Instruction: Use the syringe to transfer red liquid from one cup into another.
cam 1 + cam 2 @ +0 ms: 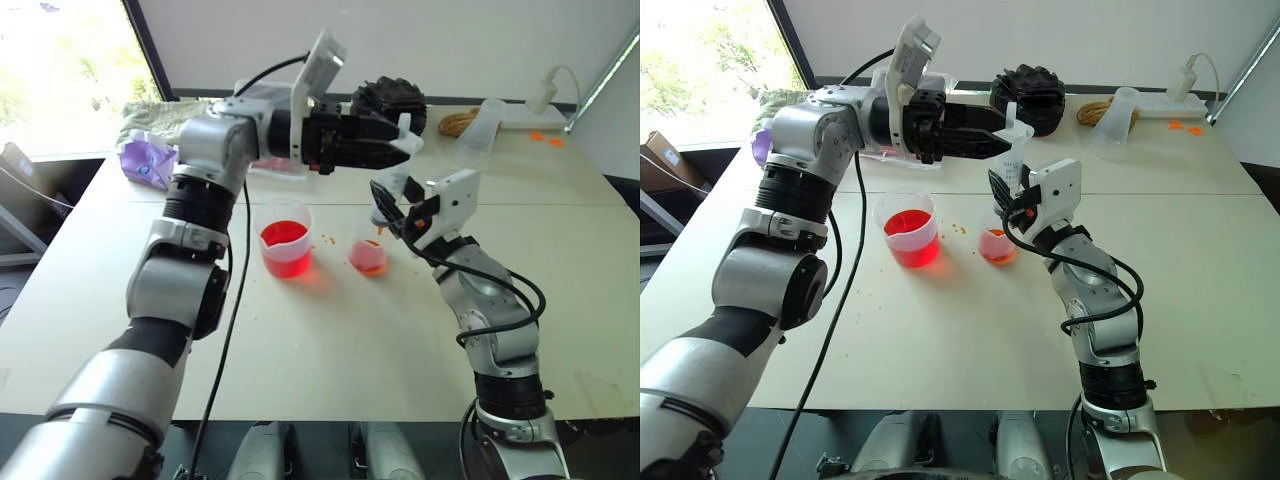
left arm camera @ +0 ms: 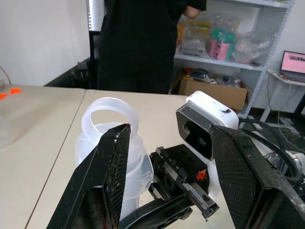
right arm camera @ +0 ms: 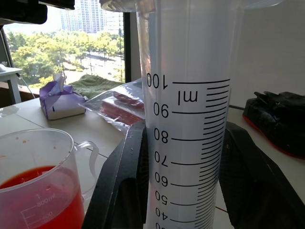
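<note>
The right claw (image 3: 190,191) pinches the syringe (image 3: 190,109), its scale reading "ml", 100 down to 40; the beaker (image 3: 35,191) reads "500ml". The left claw (image 2: 167,181) is spread.

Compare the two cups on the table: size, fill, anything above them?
The lipped beaker is wider and taller than the small cup. The beaker holds deep bright red liquid; the small cup shows only shallow pale pink-orange at its base. The syringe, clamped in the right pincer, stands over the small cup; nothing hangs over the beaker. Both are clear plastic, upright, side by side on the white table.
</note>
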You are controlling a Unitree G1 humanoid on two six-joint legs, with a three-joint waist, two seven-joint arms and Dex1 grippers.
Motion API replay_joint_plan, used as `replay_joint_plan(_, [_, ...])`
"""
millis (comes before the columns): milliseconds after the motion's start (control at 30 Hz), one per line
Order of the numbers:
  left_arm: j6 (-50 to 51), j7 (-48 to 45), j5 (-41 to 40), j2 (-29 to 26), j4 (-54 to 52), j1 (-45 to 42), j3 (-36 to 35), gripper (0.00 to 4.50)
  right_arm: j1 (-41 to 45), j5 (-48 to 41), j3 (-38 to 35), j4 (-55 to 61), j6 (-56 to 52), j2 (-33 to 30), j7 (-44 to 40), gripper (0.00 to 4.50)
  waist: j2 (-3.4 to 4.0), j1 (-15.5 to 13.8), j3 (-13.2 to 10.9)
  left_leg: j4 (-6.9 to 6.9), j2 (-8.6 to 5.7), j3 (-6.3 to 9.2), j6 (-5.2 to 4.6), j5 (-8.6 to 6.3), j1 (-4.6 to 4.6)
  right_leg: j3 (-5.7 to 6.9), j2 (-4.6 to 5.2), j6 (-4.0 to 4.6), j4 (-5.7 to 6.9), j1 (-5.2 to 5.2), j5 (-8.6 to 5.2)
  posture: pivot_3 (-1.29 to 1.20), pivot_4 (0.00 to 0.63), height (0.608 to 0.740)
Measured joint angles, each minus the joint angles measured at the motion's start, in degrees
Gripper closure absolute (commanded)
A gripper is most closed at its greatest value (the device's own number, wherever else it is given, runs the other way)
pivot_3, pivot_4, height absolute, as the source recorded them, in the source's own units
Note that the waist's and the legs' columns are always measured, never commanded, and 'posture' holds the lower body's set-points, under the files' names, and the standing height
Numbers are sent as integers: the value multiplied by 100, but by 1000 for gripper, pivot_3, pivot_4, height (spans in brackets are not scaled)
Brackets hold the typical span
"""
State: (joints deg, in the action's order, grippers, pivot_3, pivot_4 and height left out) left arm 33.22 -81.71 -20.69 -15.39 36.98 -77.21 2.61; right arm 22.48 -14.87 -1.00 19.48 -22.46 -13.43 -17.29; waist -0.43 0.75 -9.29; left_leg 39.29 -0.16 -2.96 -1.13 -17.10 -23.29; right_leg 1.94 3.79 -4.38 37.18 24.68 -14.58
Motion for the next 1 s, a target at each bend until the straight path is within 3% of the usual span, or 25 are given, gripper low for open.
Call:
replay_joint_plan(367, [15,271,-112,-850,-6,17,-363,1807,151,-212,7,394,-265,77,87,3117,0,5,0,0,1,1,0,0,1,0,0,0,2,1,0,0,150,740])
replay_joint_plan(567, [365,507,-336,-1295,-814,655,-573,1807,531,-620,-340,519,-818,37,270,3117,0,-11,0,1,1,1,17,10,0,-4,4,0,4,0,0,0,150,740])
replay_joint_plan(767, [984,1014,-619,-1592,-1994,1943,-690,1807,1375,-1481,-1497,705,-2130,-496,830,3117,0,-3,0,2,3,8,27,16,-2,-13,4,0,5,0,0,0,150,740])
replay_joint_plan(1000, [1524,1552,-1246,-1617,-3282,2701,-908,1807,2657,-1912,-2623,-720,-4616,-1392,1703,3117,2,-4,1,1,0,1,15,9,0,-13,26,1,5,-2,0,0,150,740])
